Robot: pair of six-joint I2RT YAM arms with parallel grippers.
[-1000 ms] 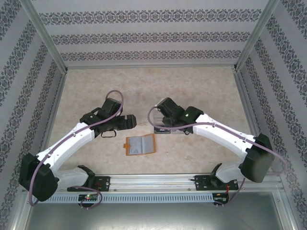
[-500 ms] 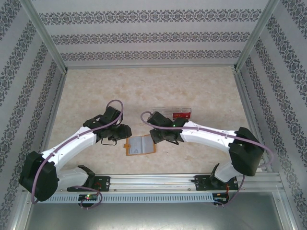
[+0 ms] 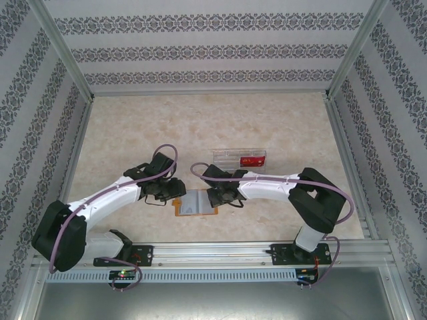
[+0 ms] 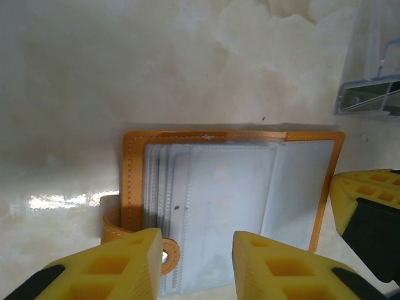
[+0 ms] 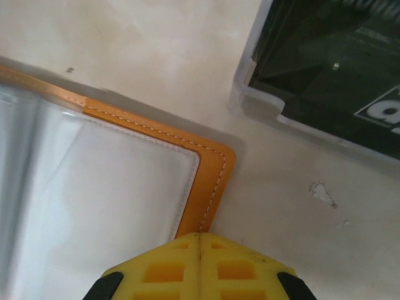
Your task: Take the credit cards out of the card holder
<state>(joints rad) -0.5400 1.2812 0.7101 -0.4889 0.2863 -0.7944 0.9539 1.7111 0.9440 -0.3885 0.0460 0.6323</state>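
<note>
The orange card holder lies open and flat on the table between my two grippers. Its grey translucent pockets face up, and a pale credit card with faint digits shows through them. My left gripper hovers over the holder's snap-strap side, its yellow fingers apart with nothing between them. My right gripper is shut, its fingertips together at the orange border on the holder's right edge. That right gripper's finger also shows at the right of the left wrist view.
A clear plastic tray stands just behind the holder with a red card in it. Its near corner sits close to my right gripper, with a dark card inside. Patterned walls enclose the table.
Both arms have come in toward the card holder. The right gripper left the tray, dropped to the holder's right edge and shut. The left gripper's fingers have narrowed.
</note>
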